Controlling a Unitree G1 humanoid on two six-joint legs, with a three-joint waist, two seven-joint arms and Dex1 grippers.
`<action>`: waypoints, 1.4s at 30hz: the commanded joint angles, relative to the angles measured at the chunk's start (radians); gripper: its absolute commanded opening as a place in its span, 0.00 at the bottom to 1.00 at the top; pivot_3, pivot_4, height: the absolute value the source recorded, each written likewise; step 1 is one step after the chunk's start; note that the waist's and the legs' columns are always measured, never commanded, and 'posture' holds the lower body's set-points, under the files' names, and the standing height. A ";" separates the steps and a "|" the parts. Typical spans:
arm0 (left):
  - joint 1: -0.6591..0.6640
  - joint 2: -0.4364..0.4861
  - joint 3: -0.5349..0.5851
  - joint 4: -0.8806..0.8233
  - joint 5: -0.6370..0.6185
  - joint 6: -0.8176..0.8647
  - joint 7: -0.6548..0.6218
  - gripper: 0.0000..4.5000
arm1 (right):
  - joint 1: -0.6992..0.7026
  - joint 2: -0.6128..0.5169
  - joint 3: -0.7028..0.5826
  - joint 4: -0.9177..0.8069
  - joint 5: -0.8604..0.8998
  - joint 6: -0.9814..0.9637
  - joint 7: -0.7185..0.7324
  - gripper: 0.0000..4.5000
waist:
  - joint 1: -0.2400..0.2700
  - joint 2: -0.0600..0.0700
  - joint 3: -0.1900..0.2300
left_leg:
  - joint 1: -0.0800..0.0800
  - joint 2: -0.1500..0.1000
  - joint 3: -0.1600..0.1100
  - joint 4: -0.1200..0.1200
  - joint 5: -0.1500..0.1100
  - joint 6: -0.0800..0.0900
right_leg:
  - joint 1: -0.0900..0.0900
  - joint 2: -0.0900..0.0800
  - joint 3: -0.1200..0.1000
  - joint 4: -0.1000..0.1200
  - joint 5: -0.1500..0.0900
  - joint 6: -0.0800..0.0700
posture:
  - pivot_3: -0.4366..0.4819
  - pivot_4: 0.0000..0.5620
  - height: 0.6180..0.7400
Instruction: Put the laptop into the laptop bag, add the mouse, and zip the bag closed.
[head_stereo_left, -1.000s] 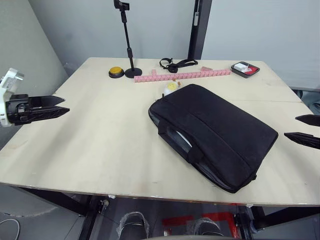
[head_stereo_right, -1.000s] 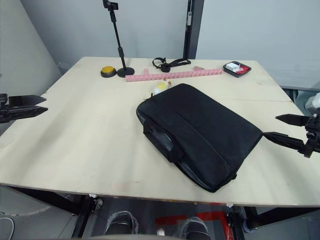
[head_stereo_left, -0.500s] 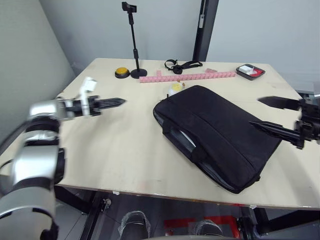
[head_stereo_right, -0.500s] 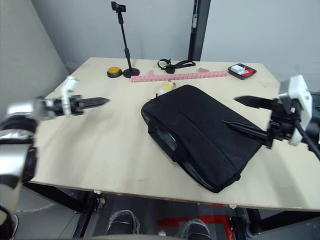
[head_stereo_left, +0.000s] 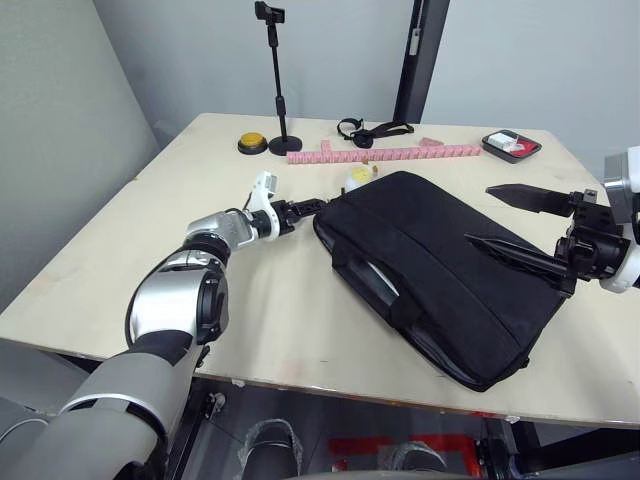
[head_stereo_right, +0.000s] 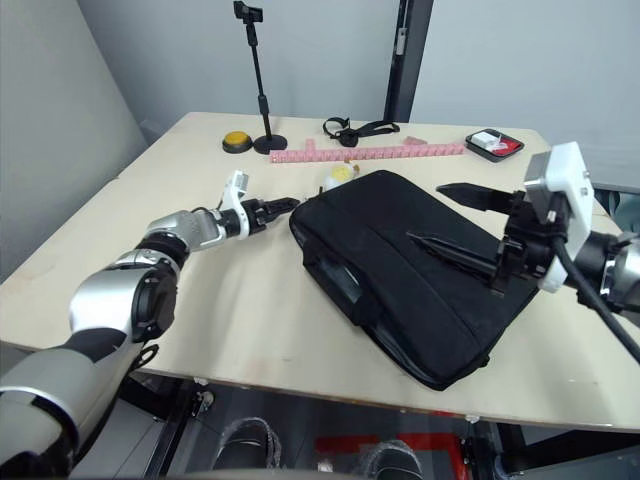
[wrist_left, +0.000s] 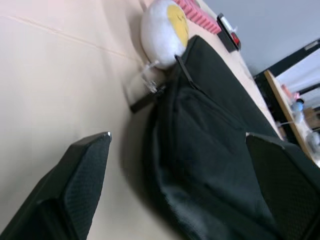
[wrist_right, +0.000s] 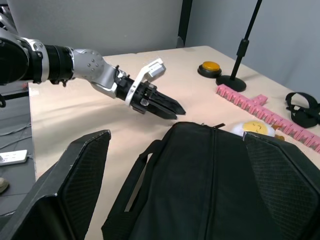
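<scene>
The black laptop bag lies flat and askew at the table's centre right, handles toward the near edge. A pale grey sliver shows in its mouth under the handle; I cannot tell what it is. The laptop and the mouse are hidden or out of view. My left gripper is stretched low over the table, open, tips just short of the bag's far-left corner by the zipper pull. Above the bag's right half hovers my right gripper, open and holding nothing.
A round white-and-yellow plush toy touches the bag's far corner. Behind it lie a pink ruler strip, a black strap, a yellow button, a phone stand and a small tray.
My left gripper has swept from the table's left side across to the bag's far-left corner. My right gripper has come in from the right edge over the bag. The camera has shifted.
</scene>
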 joint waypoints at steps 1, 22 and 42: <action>-0.036 -0.024 0.044 -0.001 -0.003 -0.023 0.056 1.00 | 0.010 -0.022 -0.067 -0.033 0.038 0.001 -0.048 0.99 | -0.002 0.000 0.000 | 0.000 0.000 0.000 0.000 0.000 0.000 | 0.000 0.000 0.000 0.000 0.000 0.000 | 0.48 0.27 1.00; -0.056 -0.059 0.073 -0.011 0.052 0.002 0.025 0.11 | 0.329 -0.008 -0.225 0.006 0.045 0.102 -0.088 1.00 | 0.003 -0.001 0.000 | -0.003 -0.001 -0.001 -0.004 -0.001 0.001 | 0.000 -0.001 -0.003 -0.008 0.000 0.001 | 0.48 0.27 1.00; -0.049 -0.059 0.070 -0.111 0.020 0.131 -0.123 0.00 | 0.625 0.260 -0.016 0.333 -0.121 0.147 0.083 1.00 | -0.001 0.000 0.002 | -0.010 -0.002 -0.002 -0.006 -0.004 0.004 | -0.001 -0.003 -0.007 -0.018 0.000 0.002 | 0.48 0.27 1.00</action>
